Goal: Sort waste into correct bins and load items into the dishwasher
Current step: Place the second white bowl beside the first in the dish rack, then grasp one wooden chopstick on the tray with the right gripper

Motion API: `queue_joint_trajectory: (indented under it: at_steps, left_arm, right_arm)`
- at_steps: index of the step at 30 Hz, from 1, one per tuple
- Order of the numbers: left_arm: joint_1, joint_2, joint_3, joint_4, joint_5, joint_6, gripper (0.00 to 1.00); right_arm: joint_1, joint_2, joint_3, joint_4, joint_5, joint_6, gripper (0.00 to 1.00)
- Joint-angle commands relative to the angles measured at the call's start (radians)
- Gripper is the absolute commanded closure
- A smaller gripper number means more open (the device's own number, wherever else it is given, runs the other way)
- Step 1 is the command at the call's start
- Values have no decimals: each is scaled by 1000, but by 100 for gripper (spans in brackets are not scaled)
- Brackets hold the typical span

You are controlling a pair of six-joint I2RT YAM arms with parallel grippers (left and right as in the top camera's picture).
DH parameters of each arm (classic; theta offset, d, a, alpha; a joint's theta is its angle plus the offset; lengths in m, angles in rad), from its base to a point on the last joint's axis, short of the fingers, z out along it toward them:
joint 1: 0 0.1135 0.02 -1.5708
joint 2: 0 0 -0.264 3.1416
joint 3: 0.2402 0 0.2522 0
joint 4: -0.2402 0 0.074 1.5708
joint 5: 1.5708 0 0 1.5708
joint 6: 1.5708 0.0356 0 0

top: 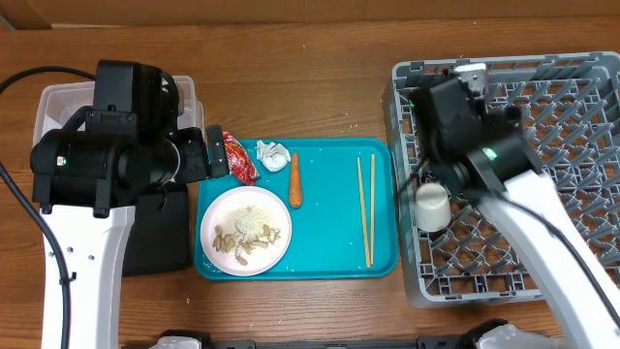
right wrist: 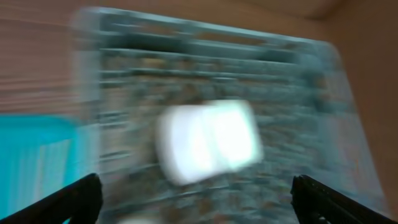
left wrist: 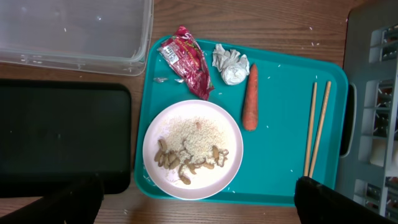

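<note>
A round white plate (left wrist: 193, 149) with beige food scraps (left wrist: 189, 158) lies on the teal tray. Behind it are a red wrapper (left wrist: 186, 60), a white paper ball (left wrist: 231, 65) and a carrot (left wrist: 249, 97). Two chopsticks (left wrist: 316, 127) lie at the tray's right. My left gripper (left wrist: 198, 206) hovers open over the tray's left edge, holding nothing. In the grey dish rack (top: 542, 145) sits a small white bowl (top: 432, 206). The right gripper (right wrist: 202, 205) moves open above the bowl (right wrist: 208, 142), apart from it; that view is blurred.
The clear tub (left wrist: 74, 31) stands at the back left, with the flat black tray (left wrist: 62, 137) in front of it, both left of the teal tray (left wrist: 280, 162). My left arm (top: 107, 155) covers much of both in the overhead view.
</note>
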Motion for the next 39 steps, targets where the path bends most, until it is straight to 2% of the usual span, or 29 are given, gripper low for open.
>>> queue_joint_trajectory:
  at_steps: [1,3,5,10,14,19,25,28,39]
  left_arm:
    - [5,-6,6,3,-6,-6,0]
    - [5,-6,6,3,-6,-6,0]
    - [5,-6,6,3,-6,-6,0]
    - [5,-6,6,3,-6,-6,0]
    - [5,-6,6,3,-6,-6,0]
    - [5,-6,6,3,-6,-6,0]
    - [5,-6,6,3,-6,-6,0]
    - [5,-6,6,3,-6,-6,0]
    - [5,-6,6,3,-6,-6,0]
  right_arm:
    - [15,-62,17,23,-612,8,0]
    - [15,-82,17,26,-837,7,0]
    - [15,-82,15,30,-933,7,0]
    - [31,-13,-70,33,-843,143,14]
    - [113,105,-133,60,-738,249,33]
    - [188,269,-143,81,-555,320,34]
    - [202,429,-143,148,-546,326,38]
    - [189,479,-143,169,-546,327,46]
    - [178,598,-143,196,-547,326,49]
